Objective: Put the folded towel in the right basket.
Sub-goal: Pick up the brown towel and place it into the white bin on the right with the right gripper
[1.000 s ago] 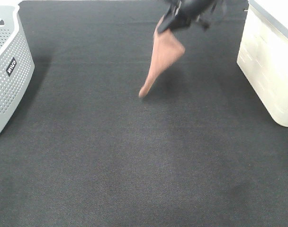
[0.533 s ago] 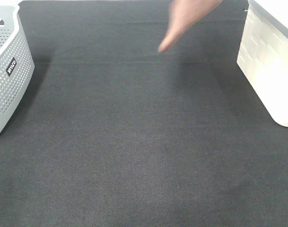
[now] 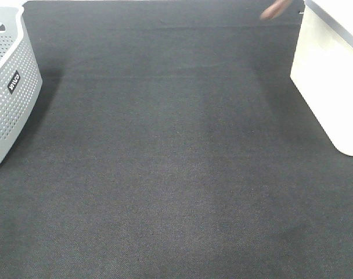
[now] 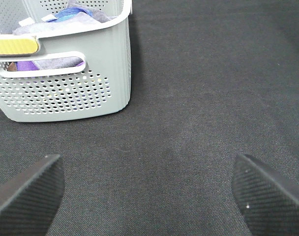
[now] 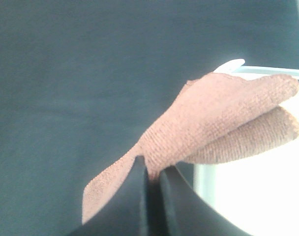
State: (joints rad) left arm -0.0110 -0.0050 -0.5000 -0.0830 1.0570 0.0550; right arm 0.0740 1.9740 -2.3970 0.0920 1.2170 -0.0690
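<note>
Right claw (image 5: 150, 179), from its own wrist camera: the two dark jaws are pressed together on a thin edge of the pinkish-brown folded towel (image 5: 213, 123). The cloth bulges out beyond them in two rolled lobes, and a loose flap trails to the other side. The towel is carried in the air, clear of the black mat (image 3: 165, 174).

From the high camera only a tip of the towel (image 3: 275, 10) shows, at the far edge of the mat, just beside a corner of the white basket (image 3: 330, 75) on the right. In the wrist view the lobes lie across the basket's rim (image 5: 267, 71). Whether they hang over the opening or short of it cannot be told.

Left claw (image 4: 149, 196): fingers spread wide with nothing between them, hovering near the grey perforated basket (image 4: 66, 93) of mixed laundry, well apart from the work.

Hazards, as judged:
- (a) The hold is on a narrow edge only, so a swing could pull the cloth free over the mat.
- (b) Letting go before the whole bundle is past the rim would leave it draped on the wall or fallen outside.
- (c) The hanging flap could catch the rim and drag the fold open.
- (d) A low approach could knock the claw against the basket and shove it.
</note>
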